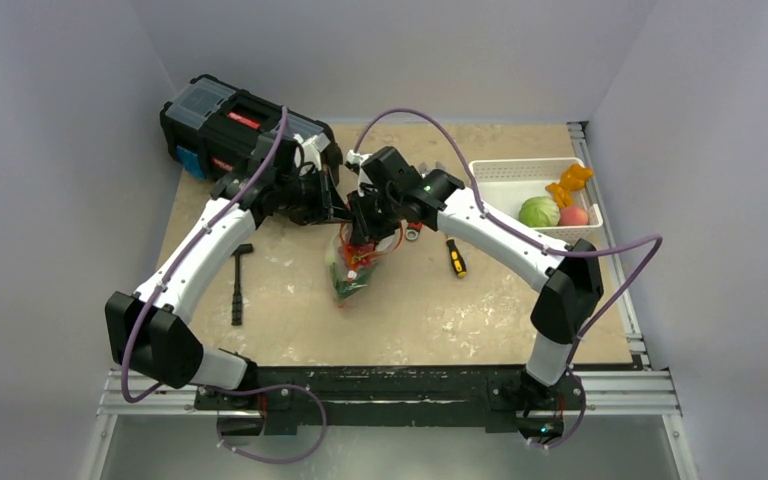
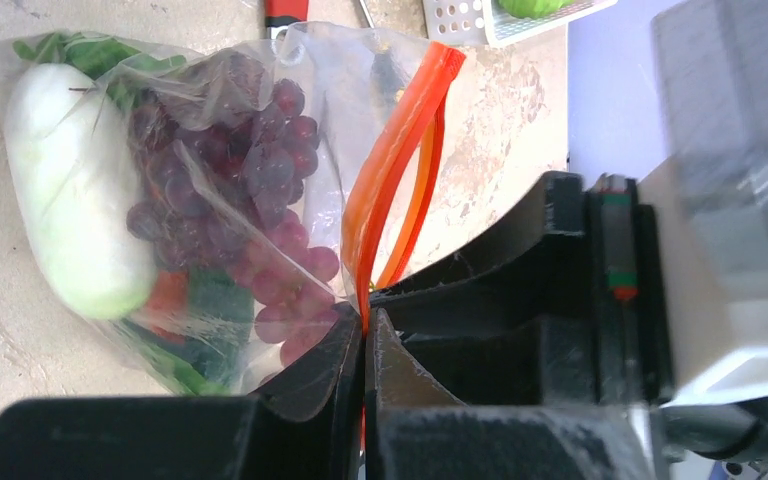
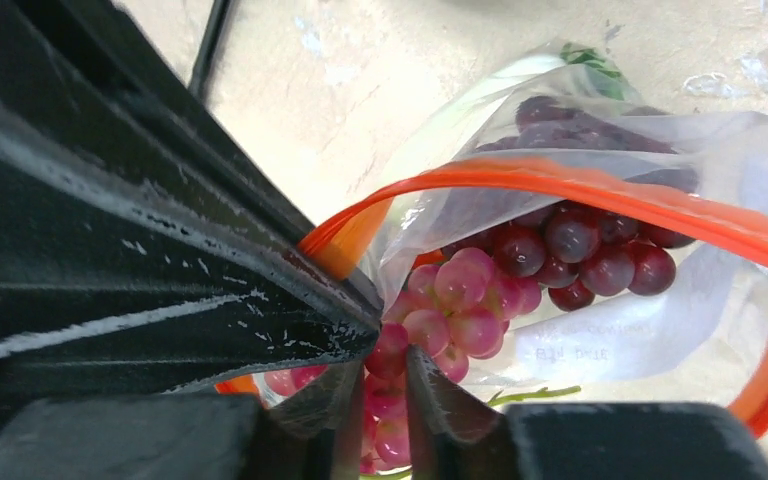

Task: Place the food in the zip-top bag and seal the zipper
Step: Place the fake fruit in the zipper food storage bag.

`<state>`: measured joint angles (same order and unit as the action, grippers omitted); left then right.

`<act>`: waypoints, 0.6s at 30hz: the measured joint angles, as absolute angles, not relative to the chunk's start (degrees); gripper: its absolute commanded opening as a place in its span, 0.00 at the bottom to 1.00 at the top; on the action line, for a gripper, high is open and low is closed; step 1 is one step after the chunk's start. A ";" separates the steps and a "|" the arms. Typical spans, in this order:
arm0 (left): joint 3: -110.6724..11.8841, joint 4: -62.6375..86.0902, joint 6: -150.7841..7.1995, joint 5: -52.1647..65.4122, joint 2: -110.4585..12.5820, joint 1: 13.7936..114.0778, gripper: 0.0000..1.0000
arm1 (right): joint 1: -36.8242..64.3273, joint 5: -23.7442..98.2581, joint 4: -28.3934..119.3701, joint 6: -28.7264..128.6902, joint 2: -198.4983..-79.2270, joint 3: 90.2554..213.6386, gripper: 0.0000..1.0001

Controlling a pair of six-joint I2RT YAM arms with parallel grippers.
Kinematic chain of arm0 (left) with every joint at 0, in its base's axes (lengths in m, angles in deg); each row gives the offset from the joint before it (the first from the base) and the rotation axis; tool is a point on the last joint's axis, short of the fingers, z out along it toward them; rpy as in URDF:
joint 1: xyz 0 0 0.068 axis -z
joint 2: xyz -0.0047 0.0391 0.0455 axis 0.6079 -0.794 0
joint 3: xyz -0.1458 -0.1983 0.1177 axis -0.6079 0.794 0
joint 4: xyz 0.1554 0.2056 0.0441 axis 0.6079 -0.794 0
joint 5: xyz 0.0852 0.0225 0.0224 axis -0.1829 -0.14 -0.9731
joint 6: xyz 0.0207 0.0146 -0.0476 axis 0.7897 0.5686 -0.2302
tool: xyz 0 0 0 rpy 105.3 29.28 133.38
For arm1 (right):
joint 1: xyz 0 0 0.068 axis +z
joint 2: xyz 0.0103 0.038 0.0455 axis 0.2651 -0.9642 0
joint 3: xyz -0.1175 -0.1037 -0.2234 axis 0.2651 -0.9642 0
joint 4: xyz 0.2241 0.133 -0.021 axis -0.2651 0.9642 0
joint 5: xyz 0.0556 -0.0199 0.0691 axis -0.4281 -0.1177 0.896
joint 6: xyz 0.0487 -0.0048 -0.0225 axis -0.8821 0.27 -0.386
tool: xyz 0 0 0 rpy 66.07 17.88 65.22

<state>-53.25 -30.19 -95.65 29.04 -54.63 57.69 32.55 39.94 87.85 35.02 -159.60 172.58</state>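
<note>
The clear zip-top bag (image 1: 349, 272) lies mid-table with its mouth lifted toward the far side. In the left wrist view it holds a white-green radish (image 2: 75, 195), a purple grape bunch (image 2: 250, 190), leafy greens (image 2: 70, 50) and something orange. My left gripper (image 2: 365, 318) is shut on the red-orange zipper (image 2: 392, 170) at one end of the mouth, which gapes open. My right gripper (image 3: 385, 370) is closing at the open mouth, beside the zipper (image 3: 600, 192). In the top view the left gripper (image 1: 343, 215) and the right gripper (image 1: 365, 237) meet above the bag.
A white slotted basket (image 1: 505, 172) at the right holds a green cabbage (image 1: 538, 211), a pink-red fruit (image 1: 574, 216) and an orange piece (image 1: 570, 181). A yellow-black screwdriver (image 1: 455, 257) lies right of the bag, a black tool (image 1: 239, 283) left of it, and a black toolbox (image 1: 232, 127) at the far left.
</note>
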 measured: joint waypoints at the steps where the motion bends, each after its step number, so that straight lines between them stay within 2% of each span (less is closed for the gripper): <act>1: -53.25 -30.19 -95.65 29.04 -54.63 57.69 0.00 | 32.46 39.77 87.87 34.58 -159.60 172.98 0.01; 6: -53.25 -29.69 -95.63 28.75 -54.63 57.62 0.00 | 30.38 40.16 87.68 29.99 -159.38 176.28 0.00; 13: -53.25 -29.03 -95.65 28.99 -54.74 57.34 0.00 | 22.64 52.75 78.89 20.52 -158.53 171.23 0.00; 18: -53.25 -29.23 -95.63 29.26 -54.85 57.34 0.00 | 22.58 55.42 76.68 18.16 -158.66 170.11 0.00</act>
<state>-53.25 -29.23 -95.63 29.26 -54.85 57.34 22.58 55.42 76.68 18.16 -158.66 170.11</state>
